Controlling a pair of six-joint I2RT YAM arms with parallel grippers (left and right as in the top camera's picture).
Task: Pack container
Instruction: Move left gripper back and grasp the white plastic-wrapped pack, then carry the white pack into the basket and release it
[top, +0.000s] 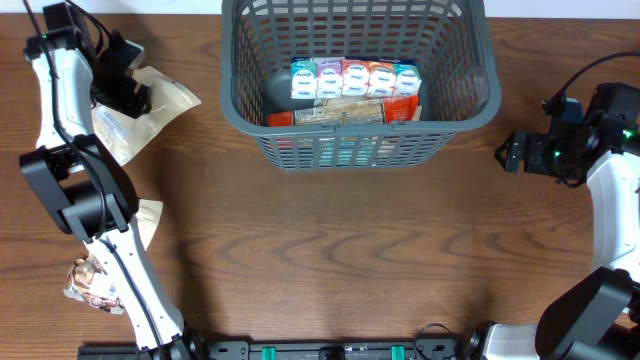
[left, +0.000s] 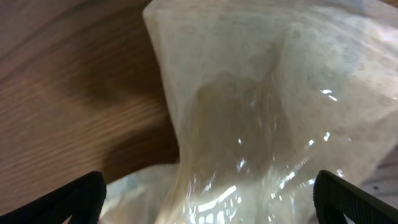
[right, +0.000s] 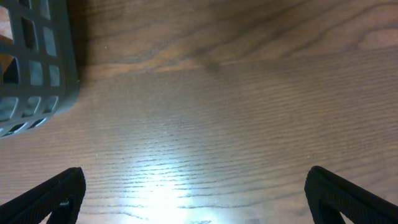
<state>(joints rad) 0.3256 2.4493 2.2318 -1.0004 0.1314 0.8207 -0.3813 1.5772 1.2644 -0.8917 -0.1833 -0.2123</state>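
The container (top: 350, 148) stands at the far middle of the desk (top: 350, 260), a big grey basket with slotted sides. Inside it a row of small colourful packets (top: 355, 78) lies across the bottom, with flat orange and red packets (top: 340, 112) just near of them and a dark round thing (top: 277, 92) at the left end; what this is I cannot tell. To the far left, the left gripper (top: 125, 85) hangs over a clear plastic bag (top: 165, 100) with pale contents. In the left wrist view its fingers (left: 81, 199) are spread wide at both sides of the crumpled bag (left: 261, 106), released and grasping nothing; if they touch the bag I cannot tell. The left arm passes over a pale packet (top: 148, 215) and hides a part of it, and a printed packet (top: 90, 285) lies at the near left beside the arm. The right gripper (top: 510, 152) is at the right of the container, apart from it, also released and wide. Below its fingers (right: 56, 193) only the wood of the desk shows, with a corner of the container (right: 37, 62) at the left edge of that view.
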